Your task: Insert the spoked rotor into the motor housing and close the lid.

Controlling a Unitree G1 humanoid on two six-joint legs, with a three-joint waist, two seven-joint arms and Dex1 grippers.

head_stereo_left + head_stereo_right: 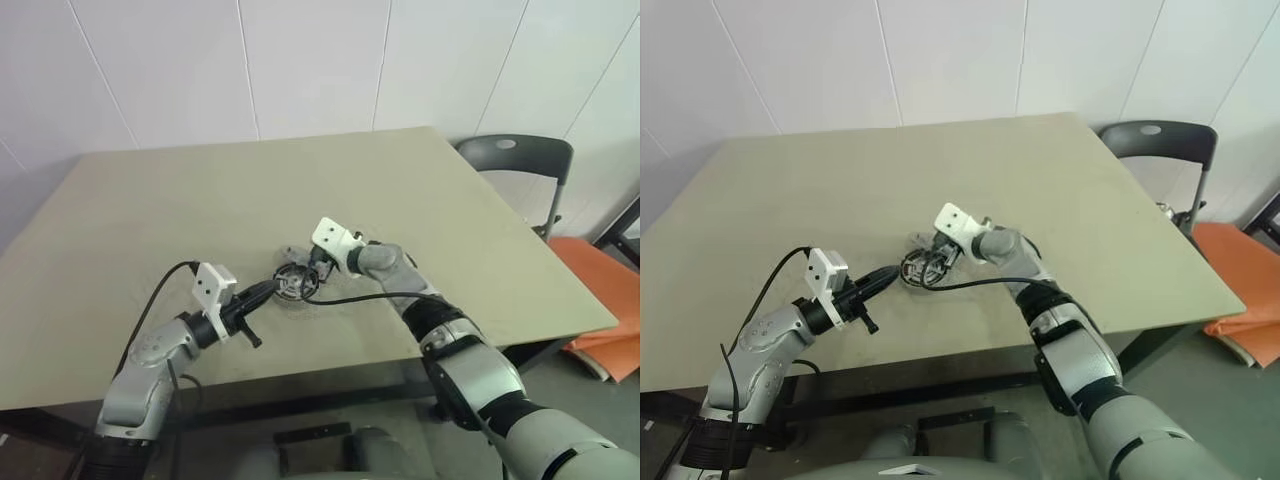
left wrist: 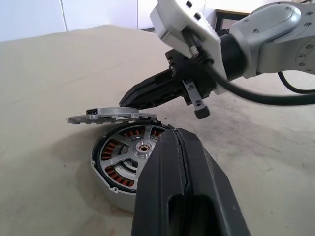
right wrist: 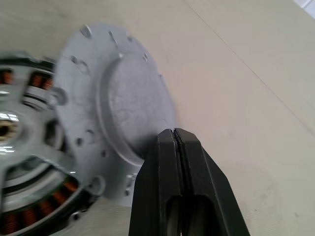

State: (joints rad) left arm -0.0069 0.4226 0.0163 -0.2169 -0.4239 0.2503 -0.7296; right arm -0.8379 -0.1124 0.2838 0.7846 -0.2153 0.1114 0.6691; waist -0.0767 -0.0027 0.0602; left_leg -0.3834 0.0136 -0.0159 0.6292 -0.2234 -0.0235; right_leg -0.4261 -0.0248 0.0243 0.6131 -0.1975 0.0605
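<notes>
Here, in the left eye view, a beige table stands before a white panelled wall, and a dark chair waits at its far right corner; something orange lies on the floor beside it. Near the front middle of the table sits the motor housing; the left gripper points at it from the left with its fingers pressed together, holding nothing; the right gripper comes from the right, and its fingers are also together.

In the right eye view the same things appear; the housing lies between the two grippers, and a black cable runs along the right arm.

In the left wrist view the housing stands on the table with the spoked rotor already inside it, copper-red windings showing through the gaps; the lid is not yet closed; it leans tilted on the far rim of the housing, partly past it. The right gripper is closed and its tip is on top of the lid; the left gripper's own closed fingers are near the housing rim; I cannot tell if they touch it.

In the right wrist view the lid shows its plain grey face and covers one edge of the housing; the closed right fingers lie against the lid.
</notes>
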